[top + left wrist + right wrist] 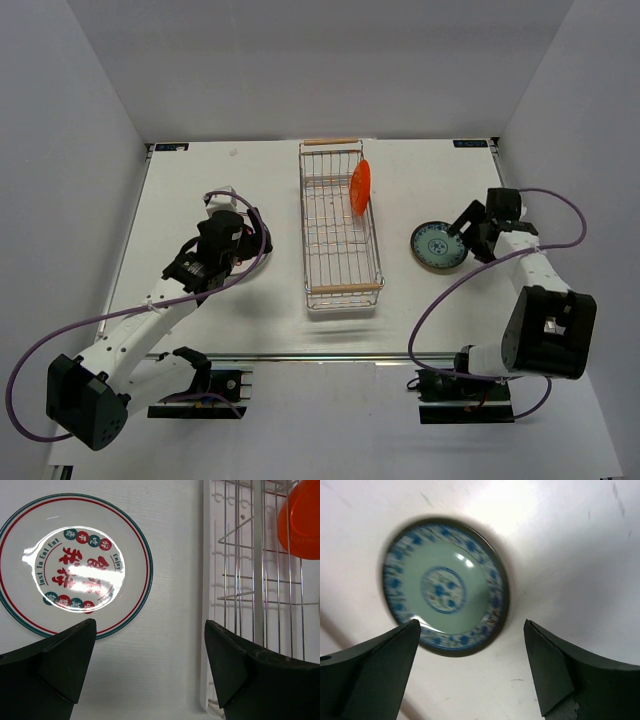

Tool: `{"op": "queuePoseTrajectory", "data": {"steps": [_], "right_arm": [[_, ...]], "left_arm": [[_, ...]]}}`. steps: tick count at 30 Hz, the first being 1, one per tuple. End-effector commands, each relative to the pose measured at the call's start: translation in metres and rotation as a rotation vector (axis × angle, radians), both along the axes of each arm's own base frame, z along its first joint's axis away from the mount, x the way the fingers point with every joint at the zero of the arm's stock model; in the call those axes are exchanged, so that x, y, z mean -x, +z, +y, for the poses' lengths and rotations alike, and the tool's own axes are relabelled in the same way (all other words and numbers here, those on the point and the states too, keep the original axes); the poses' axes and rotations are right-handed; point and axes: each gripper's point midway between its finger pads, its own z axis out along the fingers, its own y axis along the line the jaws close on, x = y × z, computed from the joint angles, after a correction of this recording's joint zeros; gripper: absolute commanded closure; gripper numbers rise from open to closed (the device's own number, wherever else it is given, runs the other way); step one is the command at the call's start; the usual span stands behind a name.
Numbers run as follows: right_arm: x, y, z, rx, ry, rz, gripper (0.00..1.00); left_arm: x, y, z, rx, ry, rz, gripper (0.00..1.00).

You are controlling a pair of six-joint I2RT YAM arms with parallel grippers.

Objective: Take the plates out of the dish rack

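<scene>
Status from top cam + both wrist cams:

The rack sits mid-table, long axis running away from the arm bases. Wood handle at the near end, another at the far end.

Orange plate is in the rack, standing on edge in the far half, up against the right-side wires. L wrist cam catches part of it top right, behind the wires.

L gripper: jaws wide apart, nothing btwn them but bare table. It hangs over the table left of the rack. Red-lettered plate, white w/ red + teal rim lines, lies flat on the table ahead-left of the fingers, apart from the rack's left edge. The left finger's tip overlaps the plate's rim in view; contact or not, can't tell. Top cam shows only part of this plate's rim, the arm covers the rest.

R gripper: jaws wide apart too, gripping nothing. Teal plate, pale green centre w/ blue pattern and dark rim, lies flat on the table right of the rack, clear of it. R wrist cam has it ahead of the fingers, near rim btwn the tips. Pic is blurred, so touching or not, can't tell. Top cam puts the gripper just beside the plate's right edge.
</scene>
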Motion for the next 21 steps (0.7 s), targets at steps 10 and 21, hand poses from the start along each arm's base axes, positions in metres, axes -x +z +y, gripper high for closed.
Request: {"op": "queuePoseTrajectory", "data": {"steps": [10, 21], "right_arm": [[-0.075, 0.154, 0.113, -0.025, 0.467, -0.397, 0.11], [-0.123, 0.147, 0.233, -0.156, 0.774, -0.376, 0.18]], "left_arm": [[0.001, 0.015, -0.001, 0.022, -0.008, -0.052, 0.02], [0.002, 0.013, -0.002, 0.025, -0.016, -0.047, 0.02]]}}
